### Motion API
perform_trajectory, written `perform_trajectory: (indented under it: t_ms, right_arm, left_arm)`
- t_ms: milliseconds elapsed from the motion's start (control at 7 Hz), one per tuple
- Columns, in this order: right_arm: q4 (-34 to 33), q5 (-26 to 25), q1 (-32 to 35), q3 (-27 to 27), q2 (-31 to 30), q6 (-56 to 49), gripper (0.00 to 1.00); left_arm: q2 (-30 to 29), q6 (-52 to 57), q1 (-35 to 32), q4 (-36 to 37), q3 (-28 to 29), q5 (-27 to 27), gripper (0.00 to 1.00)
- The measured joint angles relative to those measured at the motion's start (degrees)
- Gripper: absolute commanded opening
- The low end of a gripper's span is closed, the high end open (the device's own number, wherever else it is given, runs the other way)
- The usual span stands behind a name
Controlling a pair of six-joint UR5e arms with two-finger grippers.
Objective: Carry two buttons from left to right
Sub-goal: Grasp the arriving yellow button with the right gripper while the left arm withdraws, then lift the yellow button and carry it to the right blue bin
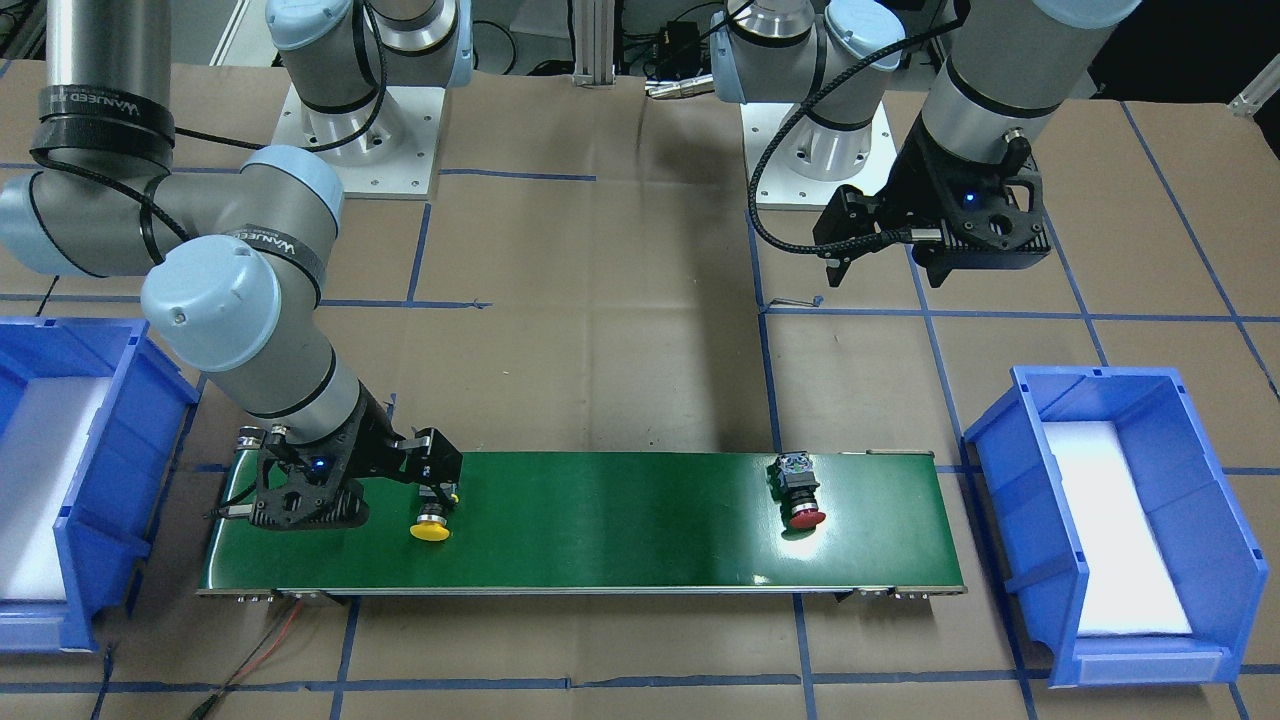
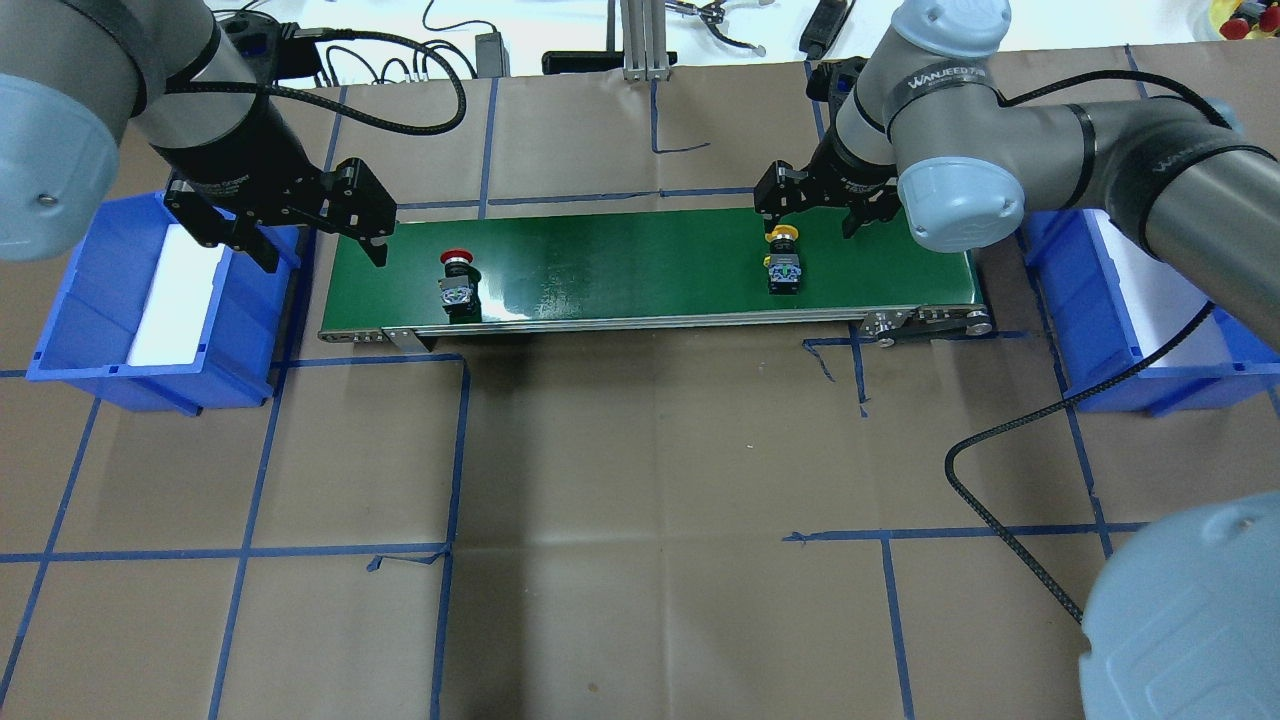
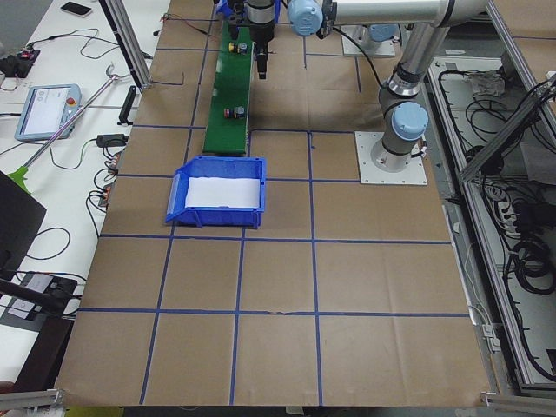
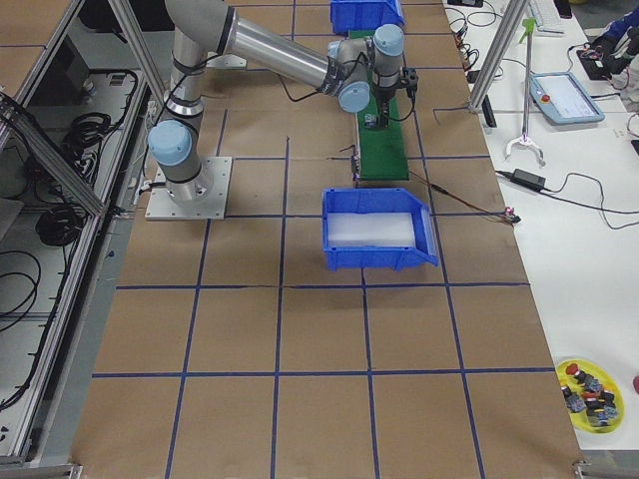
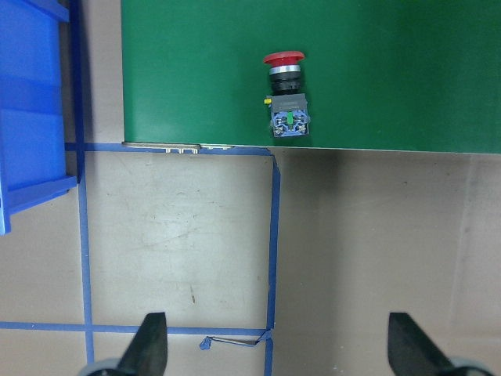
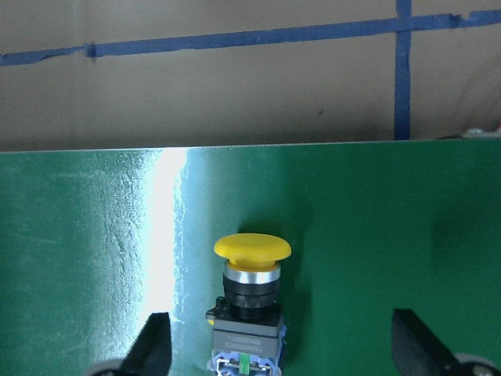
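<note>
Two buttons are seen lying on the green surface (image 2: 620,260). Nearest, the yellow button (image 6: 250,290) is framed by the spread, empty fingers (image 6: 153,348) of the right gripper (image 6: 282,348). These should be lowered squarely over the black body, centred, then closed. Farther along, the red button (image 2: 458,280) is found untouched, with the left gripper (image 2: 320,250) held released, apart from it.

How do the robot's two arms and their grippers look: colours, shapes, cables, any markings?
Both the left arm and the right arm are silver-grey tubes with pale blue joint caps. Black straps bear white lettering. A black braided cable runs along each arm. The left gripper and the right gripper are black and angular, with two fingers.
</note>
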Motion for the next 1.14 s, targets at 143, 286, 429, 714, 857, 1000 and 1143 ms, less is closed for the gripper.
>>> perform_trajectory:
  t_ms: [143, 286, 429, 714, 857, 1000, 1143]
  right_arm:
    - [-0.02, -0.31, 0.0, 0.24, 0.47, 0.15, 1.0]
    - [-0.01, -0.55, 0.0, 0.87, 1.04, 0.32, 0.99]
    - [-0.09, -0.75, -0.01, 1.68, 1.67, 0.35, 0.63]
    - [-0.28, -3.0, -0.01, 2.36, 2.48, 0.08, 0.06]
    - [-0.38, -5.04, 0.0, 2.3, 2.49, -0.25, 0.04]
    - [-0.45, -6.52, -0.05, 2.15, 2.36, -0.45, 0.04]
    - [-0.43, -8.63, -0.28, 1.71, 1.77, -0.9, 0.04]
  left_arm:
    - [0.1, 0.92, 0.09, 0.23, -0.05, 0.05, 1.0]
    - [0.11, 1.34, 0.4, 0.42, -0.03, 0.07, 1.0]
    - [0.12, 1.48, 1.13, 0.5, 0.08, 0.04, 1.0]
    - [0.1, 1.07, 2.06, 0.52, 0.15, 0.07, 1.0]
    - [-0.07, 0.82, 2.07, 0.49, 0.27, 0.12, 1.0]
    - [-0.24, 0.42, 1.99, 0.47, 0.37, 0.14, 1.0]
    - [-0.36, -0.35, 1.88, 0.4, 0.34, 0.07, 1.0]
